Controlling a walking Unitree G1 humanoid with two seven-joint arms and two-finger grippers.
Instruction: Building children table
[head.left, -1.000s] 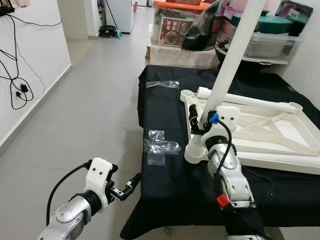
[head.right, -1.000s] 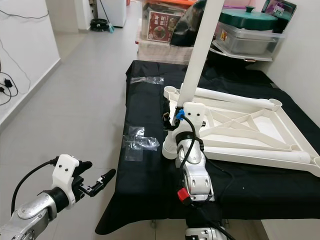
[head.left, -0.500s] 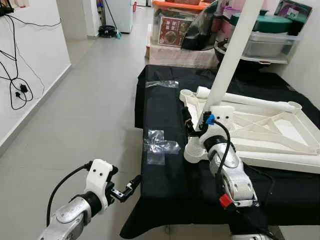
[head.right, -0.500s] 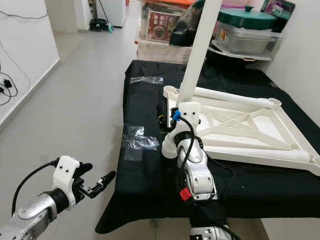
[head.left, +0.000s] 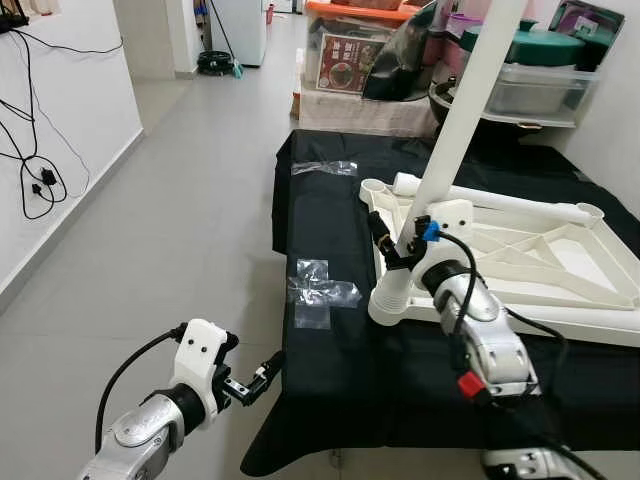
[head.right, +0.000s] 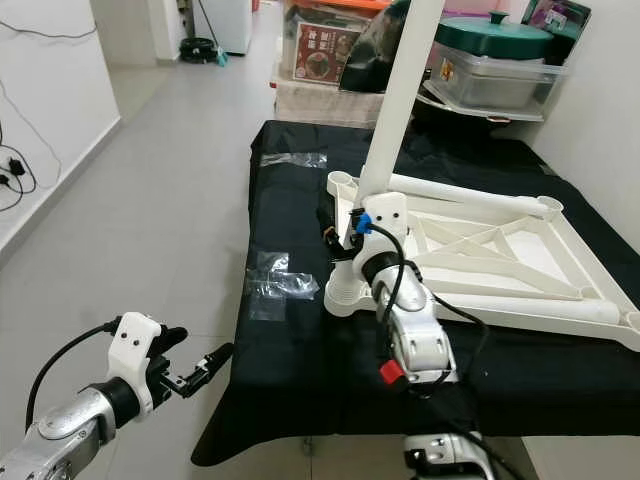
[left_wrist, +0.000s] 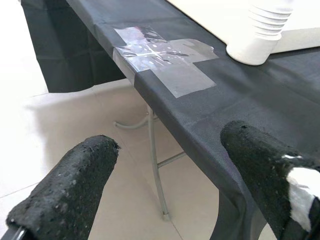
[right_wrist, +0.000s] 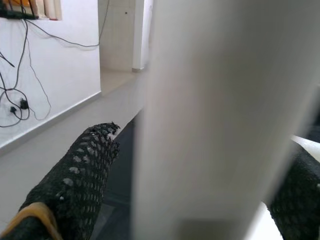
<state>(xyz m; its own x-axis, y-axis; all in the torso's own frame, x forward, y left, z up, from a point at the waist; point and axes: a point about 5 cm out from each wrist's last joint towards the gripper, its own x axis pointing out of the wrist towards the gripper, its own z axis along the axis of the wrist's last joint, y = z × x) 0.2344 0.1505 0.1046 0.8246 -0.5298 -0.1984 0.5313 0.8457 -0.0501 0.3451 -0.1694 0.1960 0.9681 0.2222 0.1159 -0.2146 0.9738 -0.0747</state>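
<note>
The robot's left hand (head.left: 262, 376), fingers spread wide and holding nothing, hangs over the grey floor (head.left: 160, 230) just off the near corner of the bench (head.left: 330, 370), which is draped in black cloth. Strips of clear tape are stuck on the cloth. Beyond them the right hand (head.left: 392, 244) holds its open fingers around a long white table leg (head.left: 460, 110), its ribbed end set in the socket at the frame's near corner. The white children's table frame (head.left: 520, 262) lies upside down on the bench, ribs and corner sockets showing. Storage boxes (head.left: 350, 50) stand behind.
</note>
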